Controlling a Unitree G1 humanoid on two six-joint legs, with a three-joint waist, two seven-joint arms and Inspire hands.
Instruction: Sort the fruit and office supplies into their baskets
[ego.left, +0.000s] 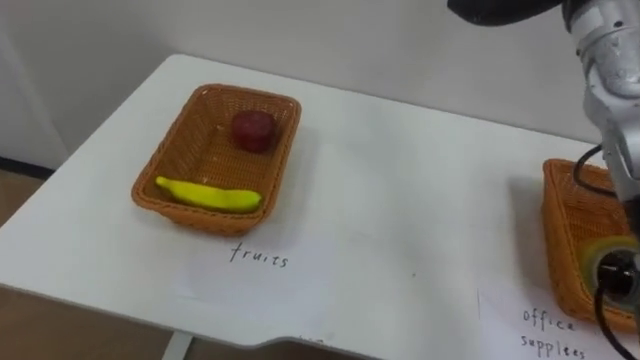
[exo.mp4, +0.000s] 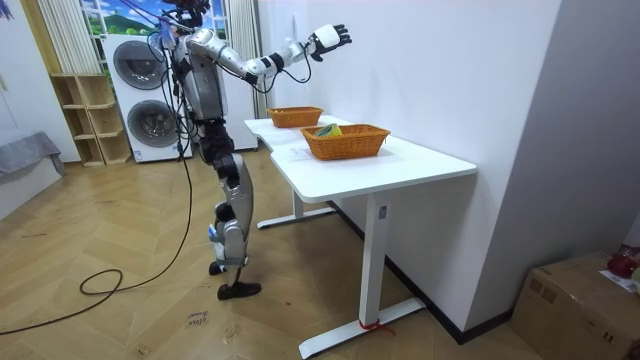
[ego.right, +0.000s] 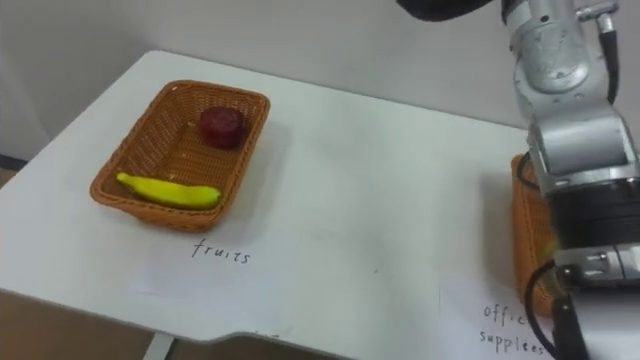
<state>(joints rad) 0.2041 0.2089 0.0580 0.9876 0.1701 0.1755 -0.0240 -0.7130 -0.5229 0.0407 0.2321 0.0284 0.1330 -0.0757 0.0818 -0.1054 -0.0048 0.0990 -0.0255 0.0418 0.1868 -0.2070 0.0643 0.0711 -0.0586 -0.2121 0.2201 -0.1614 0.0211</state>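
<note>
The white counter (exo.mp4: 425, 160) stands against the wall on a wood floor (exo.mp4: 120, 250), with two stacked washing machines (exo.mp4: 143, 95) and a wooden shelf unit (exo.mp4: 85, 120) at the room view's left and a cardboard box (exo.mp4: 575, 300) at its lower right.

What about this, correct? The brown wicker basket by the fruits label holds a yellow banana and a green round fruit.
No: the round fruit is dark red, not green, per the left eye view. The brown wicker basket by the fruits label holds it and the yellow banana.
</note>
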